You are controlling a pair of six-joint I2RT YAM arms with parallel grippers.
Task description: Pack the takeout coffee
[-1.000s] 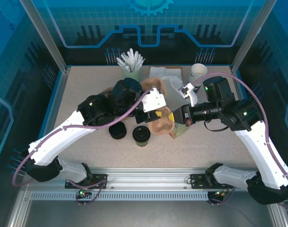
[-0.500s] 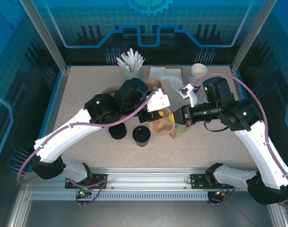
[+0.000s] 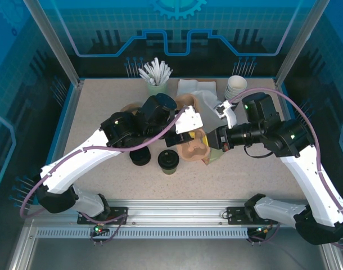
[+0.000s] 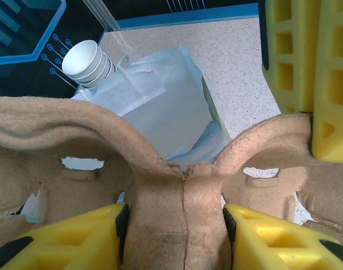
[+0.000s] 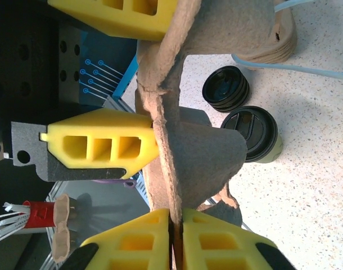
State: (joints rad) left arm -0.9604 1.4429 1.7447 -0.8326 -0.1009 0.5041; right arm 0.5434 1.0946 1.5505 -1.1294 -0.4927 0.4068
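The takeout coffee, a short greenish cup with a black lid, stands on the table in front of both grippers; the right wrist view shows it too. Nothing is gripping it. A brown pulp cup carrier hangs above the table between the arms. My left gripper is shut on the carrier's middle post, with a pad pressed against each side. My right gripper pinches the carrier's thin rim between its yellow fingers. From above, the left gripper and right gripper meet at the carrier.
A stack of black lids lies left of the coffee. A pale paper bag lies behind the carrier, and a stack of lidless cups stands at the back right. A cup of white stirrers stands at the back.
My left gripper has barely moved, but its jaws have drawn in slightly on the post. The right arm has barely moved.
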